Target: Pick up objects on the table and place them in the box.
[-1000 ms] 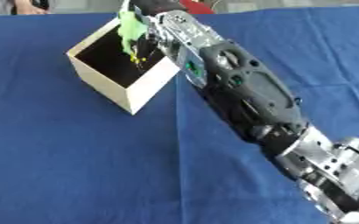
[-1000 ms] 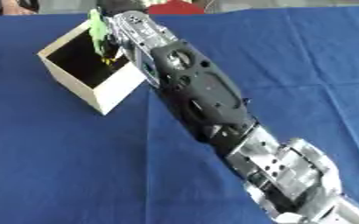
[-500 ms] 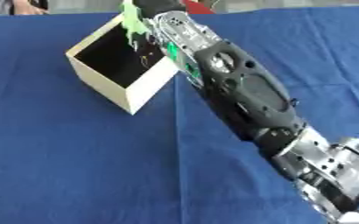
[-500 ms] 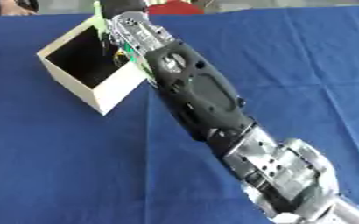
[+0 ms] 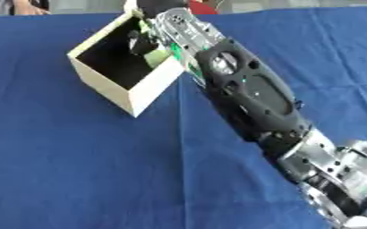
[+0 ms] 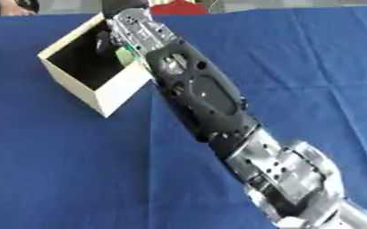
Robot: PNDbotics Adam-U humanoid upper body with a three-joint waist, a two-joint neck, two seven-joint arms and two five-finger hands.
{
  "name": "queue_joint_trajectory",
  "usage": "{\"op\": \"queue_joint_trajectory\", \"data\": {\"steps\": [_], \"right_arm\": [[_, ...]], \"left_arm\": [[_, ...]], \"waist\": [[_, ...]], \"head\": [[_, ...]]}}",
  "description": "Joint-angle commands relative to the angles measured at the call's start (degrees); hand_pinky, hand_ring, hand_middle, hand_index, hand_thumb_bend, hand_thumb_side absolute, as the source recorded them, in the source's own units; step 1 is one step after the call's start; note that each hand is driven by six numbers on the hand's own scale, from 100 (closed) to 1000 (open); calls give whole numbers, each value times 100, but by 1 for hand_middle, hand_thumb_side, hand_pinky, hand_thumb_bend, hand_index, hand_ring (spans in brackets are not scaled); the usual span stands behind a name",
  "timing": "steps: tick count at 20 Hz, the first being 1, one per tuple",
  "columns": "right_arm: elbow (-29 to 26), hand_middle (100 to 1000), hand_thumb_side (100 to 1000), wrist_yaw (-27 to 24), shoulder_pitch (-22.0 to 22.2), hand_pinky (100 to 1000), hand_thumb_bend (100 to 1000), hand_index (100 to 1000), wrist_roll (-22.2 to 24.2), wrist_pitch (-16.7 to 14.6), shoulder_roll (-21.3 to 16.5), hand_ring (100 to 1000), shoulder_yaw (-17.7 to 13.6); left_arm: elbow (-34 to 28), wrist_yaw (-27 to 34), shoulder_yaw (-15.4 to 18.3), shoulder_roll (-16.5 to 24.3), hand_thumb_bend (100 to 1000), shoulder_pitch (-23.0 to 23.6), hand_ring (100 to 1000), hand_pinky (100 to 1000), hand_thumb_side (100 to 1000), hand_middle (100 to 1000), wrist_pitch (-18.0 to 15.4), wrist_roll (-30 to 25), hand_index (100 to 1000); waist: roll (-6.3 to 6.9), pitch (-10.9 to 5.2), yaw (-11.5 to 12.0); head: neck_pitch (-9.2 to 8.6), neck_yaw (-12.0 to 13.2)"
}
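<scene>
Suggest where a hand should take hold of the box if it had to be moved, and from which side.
Grip the box by its near right wall, coming from above: the top is open, so the thin upright cream wall offers an edge to pinch between thumb and fingers. The right hand already reaches into the opening from that side, with something green by it. This is a judgement; the wall's stiffness cannot be seen.

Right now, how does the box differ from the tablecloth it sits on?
The box is cream outside with a dark inside; the tablecloth is deep blue. The box stands up as an open-topped cube, turned corner-on to the camera; the tablecloth lies flat with faint creases. The right hand reaches into the box with something green; on the tablecloth nothing else shows but the box. Both are plain, with no pattern.
</scene>
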Motion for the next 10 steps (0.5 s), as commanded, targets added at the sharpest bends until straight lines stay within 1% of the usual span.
{"op": "queue_joint_trajectory", "data": {"steps": [1,5,6,7,10], "right_arm": [[-212,859,601,-82,-189,886,100,958,10,-1,-20,948,-38],[-317,851,574,-205,-217,884,100,953,13,40,-59,942,-15],[-361,850,586,-239,-225,884,100,953,17,47,-79,941,-6],[-430,849,559,-288,-237,884,100,954,27,43,-109,940,5],[-702,849,517,-455,-281,883,100,946,130,-3,-268,938,88]], "left_arm": [[-104,21,11,43,303,-64,582,467,635,647,4,-25,828],[-104,15,6,45,303,-67,582,467,635,647,4,-35,828],[-104,13,5,47,303,-65,582,467,635,647,5,-40,828],[-104,11,7,50,304,-62,582,467,635,648,12,-43,828],[-104,-1,9,60,304,-57,583,468,638,648,25,-51,827]], "waist": [[22,-142,-4],[19,-164,-19],[19,-172,-22],[18,-182,-26],[7,-212,-45]], "head": [[-22,22],[-10,46],[-6,53],[-3,58],[13,77]]}}
